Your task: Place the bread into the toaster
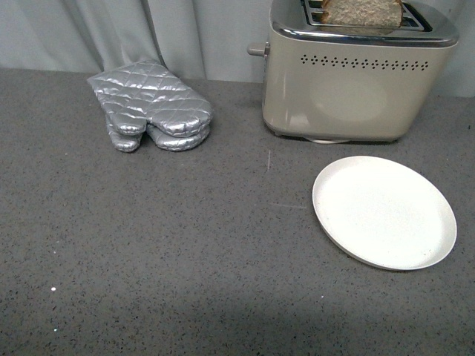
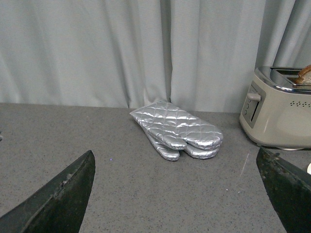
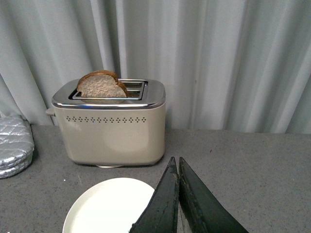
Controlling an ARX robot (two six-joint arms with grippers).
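One brown-crusted bread (image 3: 101, 85) slice, upright in cream toaster (image 3: 111, 127) slot

Bread (image 1: 362, 12) in toaster (image 1: 356, 85) at back right, plate (image 1: 384, 211) before it, mitt (image 1: 152, 115) left.

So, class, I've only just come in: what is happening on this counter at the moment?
Nothing is being handled just now. The bread already stands in a slot of the toaster, its top poking out above the chrome. The white plate in front of the toaster lies bare, and the silver oven mitt rests off to the left. The left gripper is open and the right gripper is shut; both hold nothing and are clear of the toaster.
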